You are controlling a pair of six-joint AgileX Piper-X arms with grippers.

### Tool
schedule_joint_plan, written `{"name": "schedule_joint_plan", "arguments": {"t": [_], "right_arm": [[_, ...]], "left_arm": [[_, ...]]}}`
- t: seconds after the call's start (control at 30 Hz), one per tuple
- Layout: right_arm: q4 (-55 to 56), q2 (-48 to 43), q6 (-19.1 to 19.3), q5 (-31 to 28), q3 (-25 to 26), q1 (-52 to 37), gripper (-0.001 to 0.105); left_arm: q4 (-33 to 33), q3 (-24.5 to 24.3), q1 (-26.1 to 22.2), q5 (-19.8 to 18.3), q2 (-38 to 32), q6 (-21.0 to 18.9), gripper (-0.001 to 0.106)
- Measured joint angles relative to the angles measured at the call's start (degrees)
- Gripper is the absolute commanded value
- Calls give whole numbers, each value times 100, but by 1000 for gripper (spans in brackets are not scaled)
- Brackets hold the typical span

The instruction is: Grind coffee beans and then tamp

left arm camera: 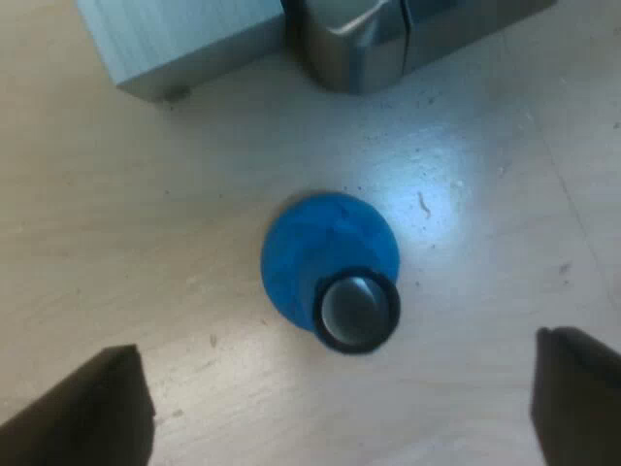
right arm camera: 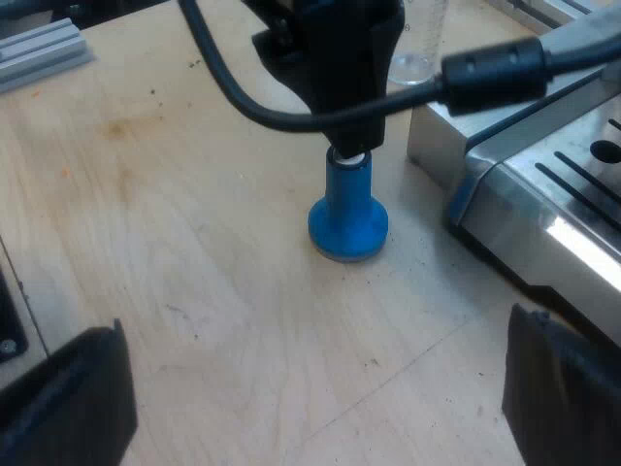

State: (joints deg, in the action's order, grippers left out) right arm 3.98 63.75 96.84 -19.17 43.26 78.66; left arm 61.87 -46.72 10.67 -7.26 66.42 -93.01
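First, the left gripper [left arm camera: 335, 398] is noted with jaws spread wide and nothing held between them; the right gripper [right arm camera: 315, 388] likewise has its jaws wide apart and empty. Under the left jaws the blue tamper [left arm camera: 330, 267] stands upright on the bench [left arm camera: 116, 252], foot down, its dark-ringed cap [left arm camera: 356, 311] facing up. From the right wrist view the left gripper is seen directly over the cap, very close; contact cannot be settled. Handling, as judged: stiff, not fragile, probably bottom-heavy given the wide flared foot; the surface looks smooth, so slip under a light pinch is to be expected. The narrow straight stem between cap and flare is judged the best hold, jaws closed squarely across it, the cap above serving as a stop. The flare is too sloped to be pinched. Farther off, the espresso machine [right arm camera: 543, 214] stands near the tamper but apart from it, and the measuring glass [right arm camera: 419, 44] is beyond.
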Motion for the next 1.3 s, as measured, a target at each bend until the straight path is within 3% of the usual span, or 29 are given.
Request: {"name": "schedule_joint_plan", "arguments": {"t": [0.33, 0.47, 0.83, 0.97, 1.07, 1.13, 1.17, 1.23, 1.3], "right_arm": [[0, 0, 0, 0, 0, 0, 78], [0, 0, 0, 0, 0, 0, 78], [0, 0, 0, 0, 0, 0, 78], [0, 0, 0, 0, 0, 0, 78], [0, 0, 0, 0, 0, 0, 78], [0, 0, 0, 0, 0, 0, 78], [-10, 0, 0, 0, 0, 0, 78], [-16, 0, 0, 0, 0, 0, 78], [-14, 0, 0, -14, 0, 0, 78]], "left_arm": [[-269, 0, 455, -21, 724, 13, 73], [-361, -5, 462, 147, 1025, 13, 73], [-499, -5, 462, 162, 1777, 13, 73], [-511, -5, 462, 172, 1791, 13, 67], [-517, -5, 462, 172, 1791, 13, 55], [-503, -14, 462, 172, 1791, 13, 37], [-494, -14, 462, 172, 1791, 13, 37], [-478, -14, 462, 172, 1791, 13, 2], [-341, -24, 462, 202, 1791, 27, 1]]}}
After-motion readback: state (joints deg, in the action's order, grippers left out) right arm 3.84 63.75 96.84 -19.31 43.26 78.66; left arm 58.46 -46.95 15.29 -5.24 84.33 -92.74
